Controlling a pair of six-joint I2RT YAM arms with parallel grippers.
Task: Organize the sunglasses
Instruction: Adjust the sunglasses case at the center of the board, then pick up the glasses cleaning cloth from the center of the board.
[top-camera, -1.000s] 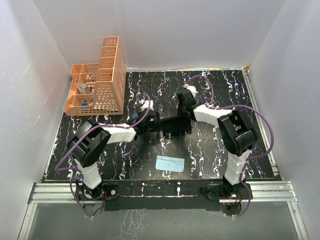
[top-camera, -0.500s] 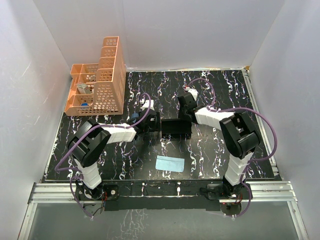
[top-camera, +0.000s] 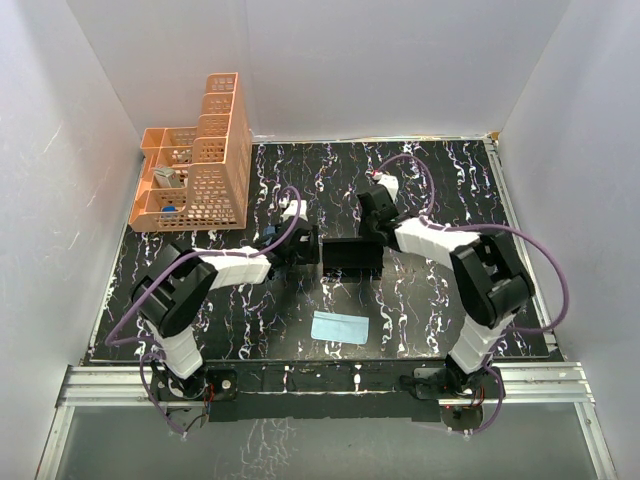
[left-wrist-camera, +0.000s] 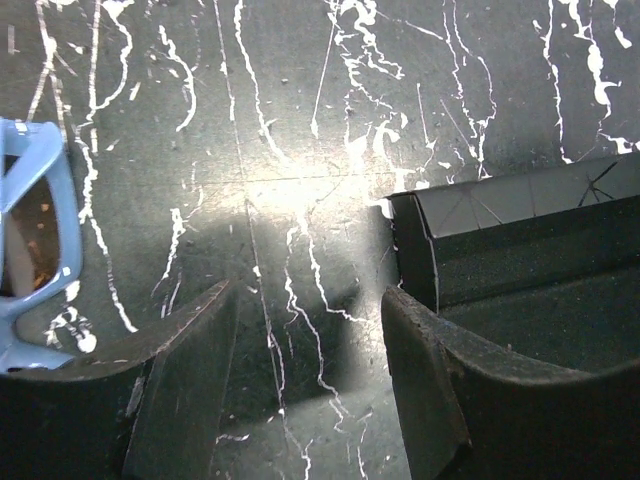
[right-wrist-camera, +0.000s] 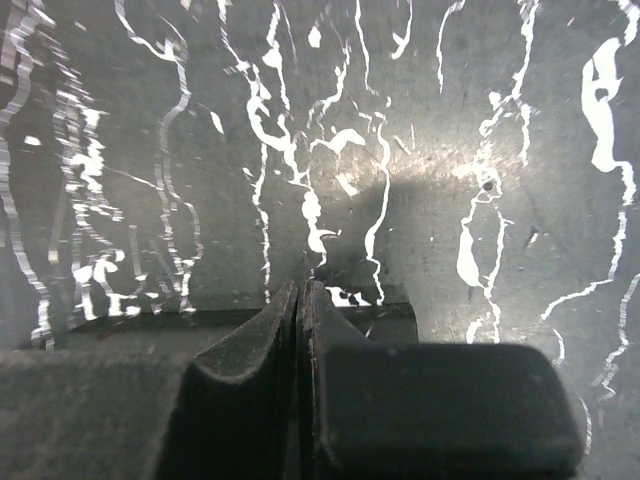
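Note:
The black case (top-camera: 352, 260) lies open mid-table; in the left wrist view its raised lid and dark inside (left-wrist-camera: 520, 250) are at the right. The sunglasses (top-camera: 269, 238), a folded blue pair, lie just left of my left gripper (top-camera: 306, 248); the left wrist view shows them (left-wrist-camera: 28, 230) at the left edge. My left gripper (left-wrist-camera: 310, 350) is open and empty over bare table between sunglasses and case. My right gripper (top-camera: 372, 232) is at the case's back right; in the right wrist view its fingers (right-wrist-camera: 302, 300) are pressed together at the case's thin edge (right-wrist-camera: 390, 318).
An orange mesh organizer (top-camera: 195, 170) with several compartments stands at the back left. A light blue cloth (top-camera: 339, 327) lies flat near the front, in front of the case. White walls close in the table on three sides.
The case has swung from tilted to square and shifted slightly nearer, with my right gripper moving along at its back edge. My left gripper has stayed almost still.

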